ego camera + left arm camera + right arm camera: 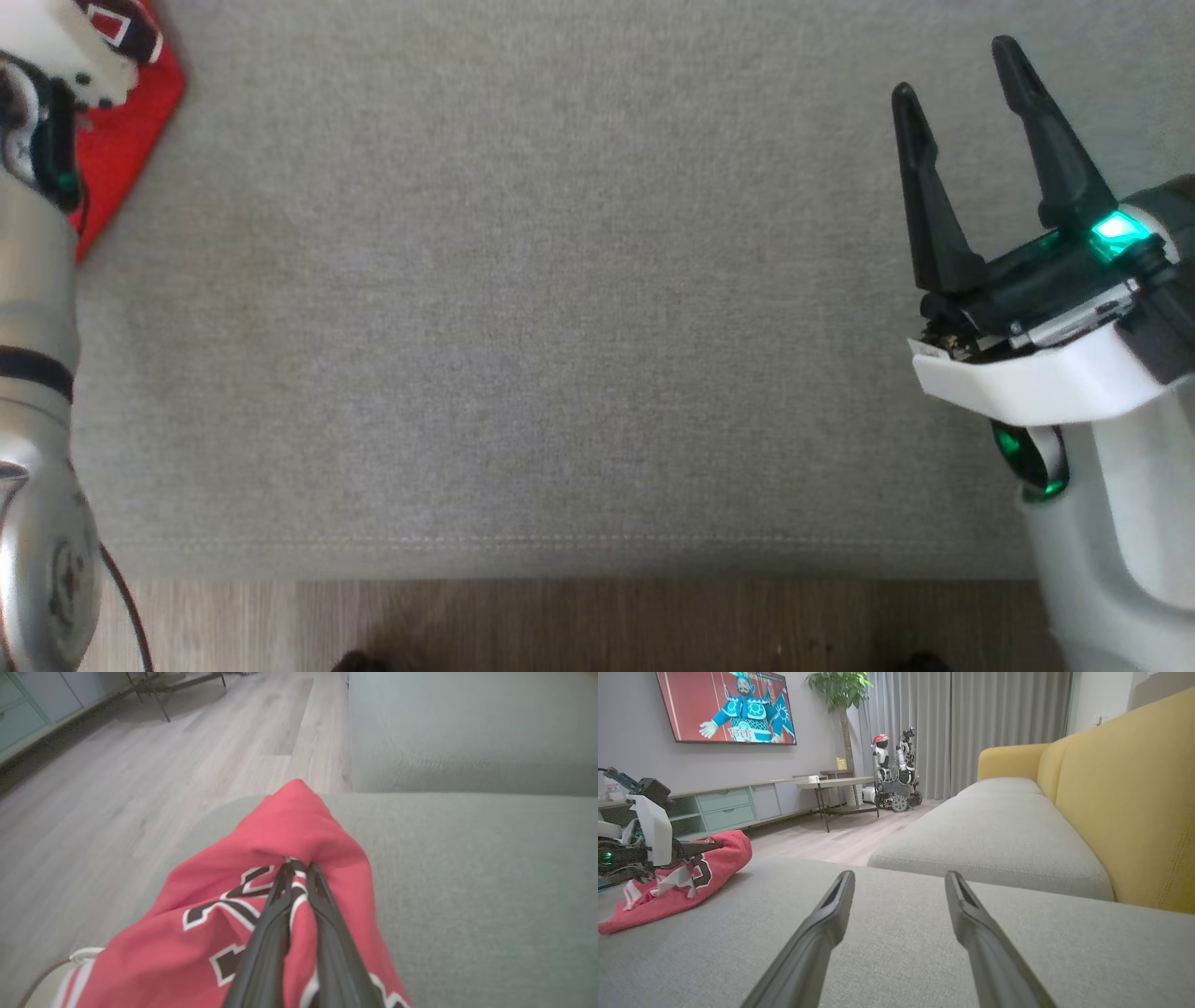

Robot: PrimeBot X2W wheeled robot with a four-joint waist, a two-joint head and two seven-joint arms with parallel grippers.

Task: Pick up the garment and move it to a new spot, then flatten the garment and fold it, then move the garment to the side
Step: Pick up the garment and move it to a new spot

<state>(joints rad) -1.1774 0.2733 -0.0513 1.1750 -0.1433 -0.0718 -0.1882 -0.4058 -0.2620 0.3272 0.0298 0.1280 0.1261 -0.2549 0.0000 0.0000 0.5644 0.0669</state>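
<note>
A fold of the garment is clamped by the left gripper; the right gripper is held apart; the thin pinch may be lost once lifted

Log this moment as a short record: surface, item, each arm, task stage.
surface: grey sofa seat
item: red garment with black-and-white lettering, bunched at the seat's left end
left arm: left gripper shut, pinching a fold of the red garment
right arm: right gripper open, holding nothing, over the seat's right side
task stage: gripped, not yet flattened or folded
</note>
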